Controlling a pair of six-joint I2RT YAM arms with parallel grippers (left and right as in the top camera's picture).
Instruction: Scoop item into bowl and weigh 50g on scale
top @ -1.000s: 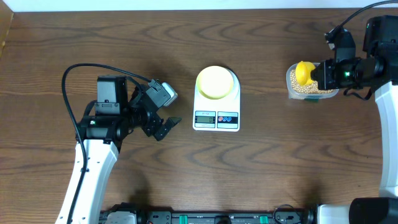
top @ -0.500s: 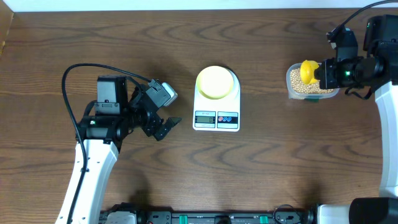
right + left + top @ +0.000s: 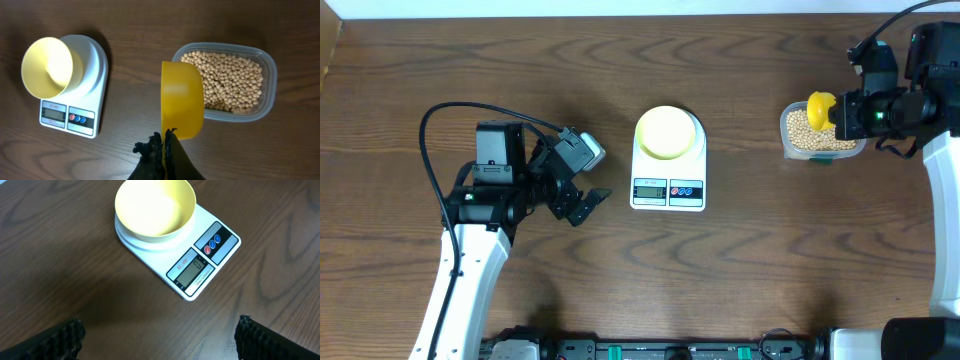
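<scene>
We note the bowl [image 3: 668, 131] empty on the scale [image 3: 668, 190] — nothing weighed yet. Right of the scale, the right gripper [image 3: 845, 112] clamps the yellow scoop [image 3: 819, 108] over the beans [image 3: 815, 138] in their clear container [image 3: 785, 146]; left of it, the left gripper [image 3: 590, 178] gapes wide, empty

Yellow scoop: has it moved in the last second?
Yes. Seen from overhead, the yellow scoop has slid right and up in the picture, relative to the clear container, which stayed put.
</scene>
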